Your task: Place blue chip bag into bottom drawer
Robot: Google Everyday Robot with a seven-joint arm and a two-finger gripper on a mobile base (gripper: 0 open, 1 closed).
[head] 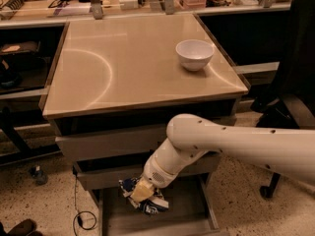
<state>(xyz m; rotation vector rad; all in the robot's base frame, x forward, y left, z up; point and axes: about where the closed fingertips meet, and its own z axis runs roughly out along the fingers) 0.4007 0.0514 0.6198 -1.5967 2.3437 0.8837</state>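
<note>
The blue chip bag [147, 204], dark blue foil with white edges, hangs crumpled at the tip of my white arm, just above the left half of the bottom drawer [184, 220]. That drawer is pulled out, a shallow grey tray with side rails under two closed drawers. My gripper [141, 191] is at the end of the arm, low in front of the cabinet, shut on the bag. Its yellowish tip presses into the bag's upper side.
A white bowl [195, 54] stands on the beige cabinet top [123, 68] at the back right. A black chair [290, 82] is at the right. A black cable [81, 215] lies on the speckled floor at the left. Cluttered shelves run along the back.
</note>
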